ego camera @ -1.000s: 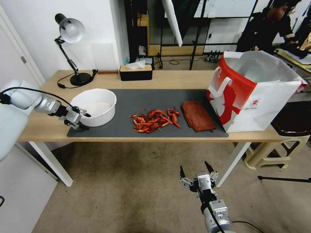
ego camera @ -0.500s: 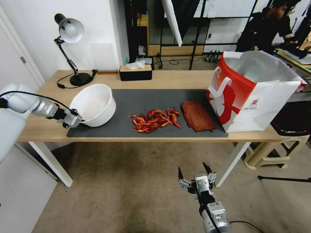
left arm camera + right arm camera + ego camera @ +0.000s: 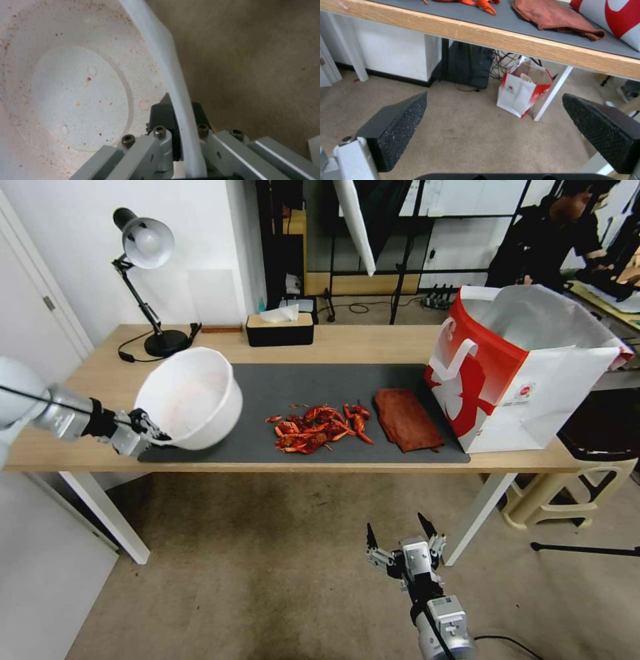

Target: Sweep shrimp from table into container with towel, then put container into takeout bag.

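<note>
My left gripper (image 3: 155, 435) is shut on the rim of the white container (image 3: 193, 397), which is lifted off the dark mat and tilted with its mouth toward the left. The left wrist view shows the container (image 3: 76, 87) empty inside, its rim pinched by black fingertips (image 3: 161, 113). A pile of red shrimp (image 3: 319, 428) lies mid-mat on the table (image 3: 347, 343), and the reddish-brown towel (image 3: 407, 420) lies flat just right of it. The red and white takeout bag (image 3: 527, 367) stands open at the table's right end. My right gripper (image 3: 400, 532) hangs open below the table's front edge; the towel (image 3: 553, 17) shows above it.
A desk lamp (image 3: 143, 280) and a black tissue box (image 3: 280, 328) stand along the table's back edge. A beige stool (image 3: 567, 493) sits right of the table. A small red and white paper bag (image 3: 523, 93) stands on the floor under the table beside a white leg.
My left gripper has raised the container off the mat and tipped it toward the left, pulling it slightly toward the front edge. The right gripper has barely moved.
</note>
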Motion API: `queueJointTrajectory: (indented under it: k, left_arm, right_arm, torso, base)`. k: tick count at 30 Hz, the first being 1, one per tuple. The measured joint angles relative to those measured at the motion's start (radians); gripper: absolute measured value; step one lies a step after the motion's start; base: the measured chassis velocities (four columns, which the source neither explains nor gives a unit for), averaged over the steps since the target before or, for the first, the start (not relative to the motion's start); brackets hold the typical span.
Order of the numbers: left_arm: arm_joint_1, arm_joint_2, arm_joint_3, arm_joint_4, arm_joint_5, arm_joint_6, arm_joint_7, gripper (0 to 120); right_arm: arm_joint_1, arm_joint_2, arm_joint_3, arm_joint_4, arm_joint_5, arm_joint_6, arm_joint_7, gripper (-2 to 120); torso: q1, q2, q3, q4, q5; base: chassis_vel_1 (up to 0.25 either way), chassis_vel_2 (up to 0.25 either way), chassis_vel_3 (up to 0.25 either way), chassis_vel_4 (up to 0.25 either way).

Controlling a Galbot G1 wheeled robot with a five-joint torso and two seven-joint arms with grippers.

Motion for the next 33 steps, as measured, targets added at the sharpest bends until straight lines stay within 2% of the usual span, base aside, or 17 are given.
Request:
queueJointTrajectory:
  k: [1, 4, 6, 7, 9, 10, 12, 14, 15, 17, 25, 28, 29, 33]
  left_arm:
    - [0.0, 0.0, 0.0, 0.0, 0.0, 0.0, 0.0, 0]
    - [0.104, 0.004, -0.037, -0.14, 0.05, -0.05, -0.006, 0]
    - [0.114, 0.002, -0.039, -0.156, 0.064, -0.057, -0.006, 0]
    - [0.157, -0.009, -0.043, -0.22, 0.129, -0.083, -0.012, 0]
    - [0.197, -0.016, -0.039, -0.272, 0.184, -0.099, -0.027, 0]
    - [0.197, -0.016, -0.039, -0.272, 0.184, -0.099, -0.027, 0]
    - [0.243, -0.028, -0.021, -0.326, 0.247, -0.114, -0.039, 0]
    - [0.26, -0.034, -0.012, -0.341, 0.274, -0.119, -0.045, 0]
    - [0.284, -0.047, 0.002, -0.357, 0.323, -0.13, -0.053, 0]
    - [0.308, -0.078, 0.025, -0.362, 0.409, -0.155, -0.06, 0]
    - [0.344, -0.124, 0.066, -0.305, 0.507, -0.189, -0.061, 0]
    - [0.327, -0.159, 0.11, -0.252, 0.554, -0.2, -0.06, 0]
    - [0.327, -0.159, 0.11, -0.252, 0.554, -0.2, -0.06, 0]
    - [0.272, -0.201, 0.187, -0.198, 0.6, -0.207, -0.057, 0]
  right_arm:
    - [0.0, 0.0, 0.0, 0.0, 0.0, 0.0, 0.0, 100]
    - [0.003, 0.0, 0.01, 0.001, 0.011, -0.003, 0.0, 100]
    - [0.004, 0.0, 0.012, 0.002, 0.013, -0.004, 0.0, 100]
    - [0.005, 0.0, 0.019, 0.005, 0.02, -0.007, -0.001, 100]
    - [0.006, 0.0, 0.023, 0.01, 0.026, -0.01, -0.001, 100]
    - [0.006, 0.0, 0.023, 0.01, 0.026, -0.01, -0.001, 100]
    - [0.007, 0.0, 0.027, 0.014, 0.031, -0.013, -0.001, 100]
    - [0.007, 0.0, 0.028, 0.015, 0.032, -0.014, -0.001, 100]
    - [0.008, 0.0, 0.029, 0.017, 0.034, -0.015, -0.001, 100]
    - [0.008, 0.0, 0.031, 0.021, 0.036, -0.015, -0.002, 100]
    - [0.006, 0.0, 0.037, 0.028, 0.043, -0.017, -0.001, 100]
    - [0.0, 0.0, 0.04, 0.043, 0.045, -0.018, -0.002, 100]
    - [0.0, 0.0, 0.04, 0.043, 0.045, -0.018, -0.002, 100]
    - [-0.011, 0.0, 0.042, 0.072, 0.046, -0.018, -0.002, 100]
  torso:
    - [0.0, 0.0, 0.0, 0.0, 0.0]
    - [0.0, 0.0, 0.0, -0.0002, 0.0]
    - [0.0, 0.0, 0.0, -0.0001, 0.0]
    - [0.0, 0.0, 0.0, -0.0002, 0.0]
    - [0.0, 0.0, 0.0, -0.0004, 0.0002]
    - [0.0, 0.0, 0.0, -0.0004, 0.0002]
    - [0.0, 0.0, 0.0, -0.0002, 0.0001]
    - [0.0, 0.0, 0.0, -0.0002, 0.0001]
    - [0.0, 0.0, 0.0, -0.0001, -0.0001]
    - [0.0, 0.0, 0.0, -0.0002, -0.0001]
    - [0.0, 0.0, 0.0, 0.0, 0.0]
    - [0.0, 0.0, 0.0, -0.0001, -0.0002]
    - [0.0, 0.0, 0.0, -0.0001, -0.0002]
    - [0.0, 0.0, 0.0, -0.0001, 0.0]
  base:
    - [0.0, 0.0, 0.0, 0.0]
    - [0.0, 0.0, 0.0, 0.0]
    - [0.0, 0.0, 0.0, 0.0]
    - [0.0, 0.0, 0.0, 0.0]
    - [0.0, 0.0, 0.0, 0.0]
    - [0.0, 0.0, 0.0, 0.0]
    - [0.0, 0.0, 0.0, 0.0]
    - [0.0, 0.0, 0.0, 0.0]
    - [0.0, 0.0, 0.0, 0.0]
    - [0.0, 0.0, 0.0, 0.0]
    - [0.0, 0.0, 0.0, 0.0]
    - [0.0, 0.0, 0.0, 0.0]
    - [0.0, 0.0, 0.0, 0.0]
    - [0.0, 0.0, 0.0, 0.0]
